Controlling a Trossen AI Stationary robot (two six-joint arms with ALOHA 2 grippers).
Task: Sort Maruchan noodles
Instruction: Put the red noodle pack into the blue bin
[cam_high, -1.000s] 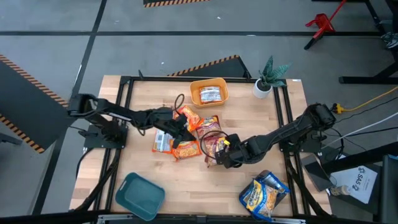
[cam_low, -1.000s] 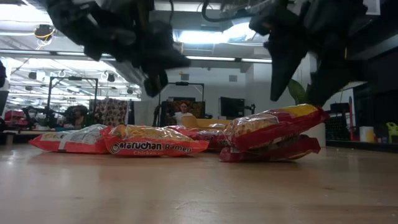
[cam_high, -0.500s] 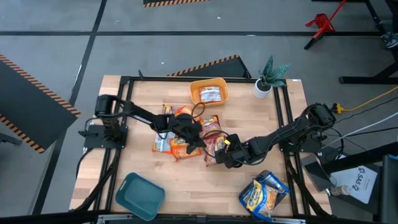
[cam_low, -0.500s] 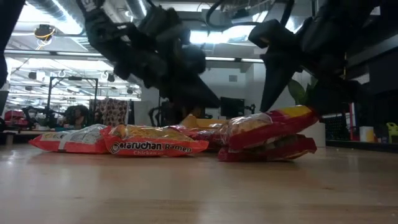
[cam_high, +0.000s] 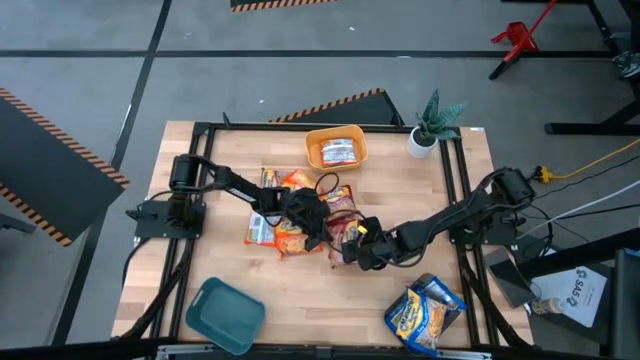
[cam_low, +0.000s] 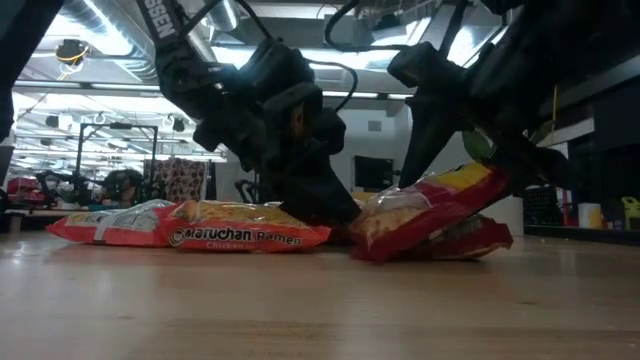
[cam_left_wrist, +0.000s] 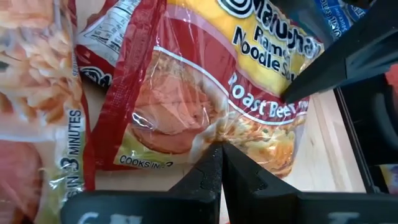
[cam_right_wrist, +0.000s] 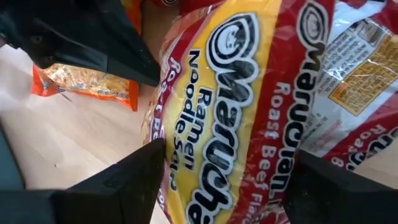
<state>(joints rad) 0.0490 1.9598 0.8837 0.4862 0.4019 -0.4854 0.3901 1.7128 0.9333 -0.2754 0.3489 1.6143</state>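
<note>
Teal bin (cam_high: 225, 312) sits near the front-left corner of the wooden surface (cam_high: 200, 255), can't tell if anything's in it. Moving right, the left gripper (cam_high: 318, 232) has its fingers (cam_left_wrist: 214, 168) pinched fully together, holding nothing, tip poking against a red roast beef packet (cam_left_wrist: 205, 99). The Maruchan noodles (cam_high: 300, 215) are piled mid-surface, orange and red ones mixed. Behind them the orange bin (cam_high: 336, 148) holds one pale packet. The right gripper (cam_high: 350, 250) has its fingers (cam_right_wrist: 124, 180) spread wide around that red roast beef packet, which is tilted up off the surface in the low view. Front-right, a grey bin (cam_high: 425, 312) holds blue packets.
</note>
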